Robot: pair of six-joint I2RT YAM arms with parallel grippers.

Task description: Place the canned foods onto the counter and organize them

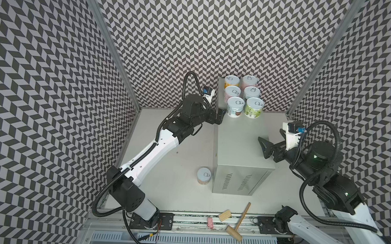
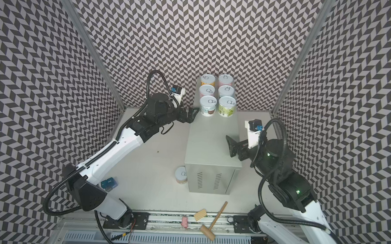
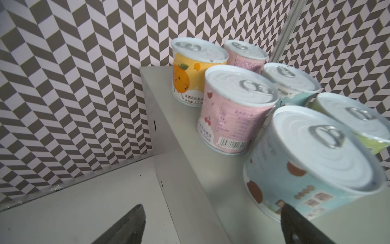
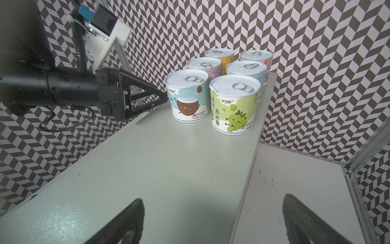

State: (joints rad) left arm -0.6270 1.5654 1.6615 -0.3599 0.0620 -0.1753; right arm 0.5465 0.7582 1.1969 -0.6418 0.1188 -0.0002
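Several canned foods stand in two rows at the back of the counter. The front pair is a light blue can and a green can. One more can stands upright on the white tabletop, left of the counter's front corner. My left gripper is open and empty at the counter's left edge, just beside the light blue can. My right gripper hangs open and empty over the counter's right edge.
A wooden mallet, a wooden block and a small pink piece lie at the table's front edge. Patterned walls close in the back and both sides. The front half of the counter top is bare.
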